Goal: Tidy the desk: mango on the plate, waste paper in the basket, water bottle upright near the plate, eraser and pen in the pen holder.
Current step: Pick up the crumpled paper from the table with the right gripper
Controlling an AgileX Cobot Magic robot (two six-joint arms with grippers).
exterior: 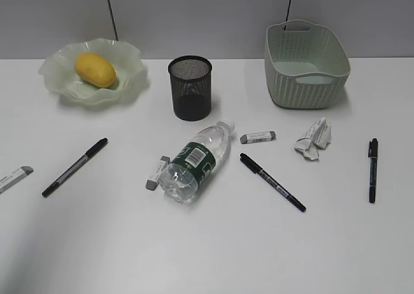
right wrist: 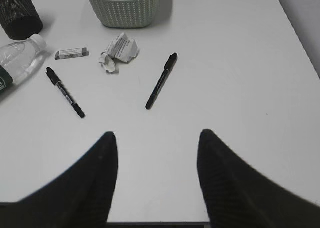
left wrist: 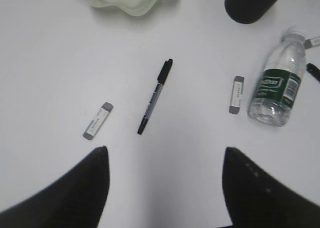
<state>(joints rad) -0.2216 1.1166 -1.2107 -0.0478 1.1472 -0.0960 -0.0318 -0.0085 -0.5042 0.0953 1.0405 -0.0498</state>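
Both hands hover above the desk (exterior: 207,249), left hand (left wrist: 165,160) and right hand (right wrist: 157,145) spread apart, empty.

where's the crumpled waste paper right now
In the exterior view, the crumpled white paper ball lies right of centre on the white desk, just in front of the pale green perforated basket.

L gripper (left wrist: 165,183) & R gripper (right wrist: 157,173) jaws apart, empty

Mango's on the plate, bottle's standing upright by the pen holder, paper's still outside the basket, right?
Not quite: the bottle lies on its side in front of the pen holder, as the exterior view shows. The mango is on the plate, and the paper is outside the basket.
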